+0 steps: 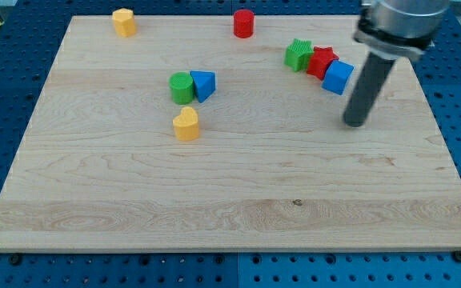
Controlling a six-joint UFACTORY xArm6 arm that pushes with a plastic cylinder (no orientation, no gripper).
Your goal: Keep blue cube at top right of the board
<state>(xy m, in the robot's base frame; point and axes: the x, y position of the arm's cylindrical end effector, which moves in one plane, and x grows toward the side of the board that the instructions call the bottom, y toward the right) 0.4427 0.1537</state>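
The blue cube [338,78] lies in the upper right part of the wooden board [230,184], touching a red star block [322,62]. A green star block [298,54] touches the red star on its left. My tip [355,123] rests on the board just below and to the right of the blue cube, a short gap away from it. The dark rod rises from the tip toward the view's top right.
A green cylinder [182,87] and a blue triangular block [203,85] sit together left of centre, with a yellow block [186,124] below them. A yellow block [124,22] and a red cylinder [244,23] stand near the top edge.
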